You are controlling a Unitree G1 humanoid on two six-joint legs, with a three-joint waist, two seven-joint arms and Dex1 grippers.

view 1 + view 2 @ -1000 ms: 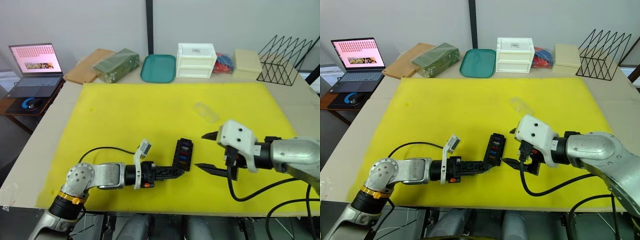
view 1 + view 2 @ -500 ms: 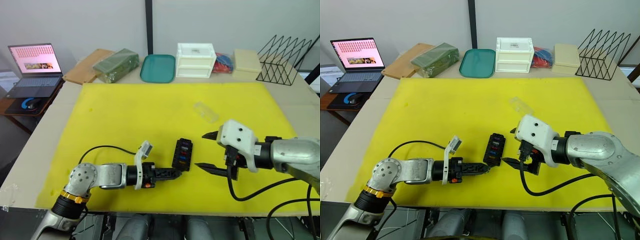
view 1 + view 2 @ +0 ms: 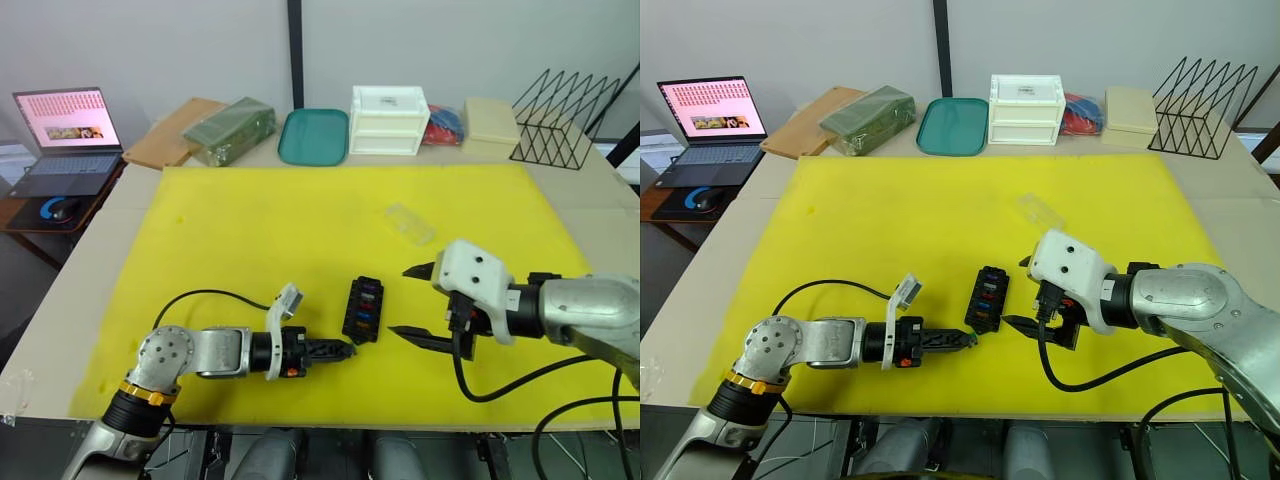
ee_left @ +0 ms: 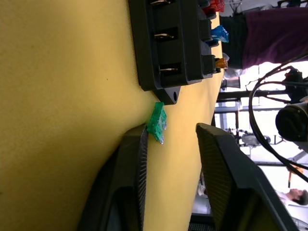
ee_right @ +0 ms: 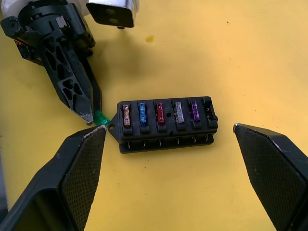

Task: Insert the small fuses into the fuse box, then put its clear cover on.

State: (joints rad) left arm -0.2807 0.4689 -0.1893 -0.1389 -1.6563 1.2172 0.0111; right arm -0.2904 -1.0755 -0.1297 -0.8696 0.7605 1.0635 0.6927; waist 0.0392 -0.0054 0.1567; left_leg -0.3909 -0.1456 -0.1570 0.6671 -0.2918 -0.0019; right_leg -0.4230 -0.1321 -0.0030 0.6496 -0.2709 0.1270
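Note:
The black fuse box (image 5: 166, 124) lies flat on the yellow mat (image 3: 250, 230). One row holds orange, blue, red, grey and purple fuses, and its end slot is empty. A green fuse (image 4: 157, 123) lies on the mat at the box's end tab, touching one finger of my left gripper (image 4: 171, 127). That gripper's fingers stand a little apart, low over the mat and just left of the box. My right gripper (image 3: 398, 300) hangs wide open just right of the box, holding nothing. The clear cover (image 3: 410, 223) lies on the mat behind it.
Along the table's back edge stand a white drawer unit (image 3: 390, 120), a teal tray (image 3: 314, 136), a green box (image 3: 232, 128), a beige box (image 3: 492, 125) and a black wire rack (image 3: 560, 120). A laptop (image 3: 65, 135) sits on a side table at the far left.
The fuse box lies flat, as it did a second ago. My left gripper has drawn back a little and its fingers have narrowed. The right arm has stayed still.

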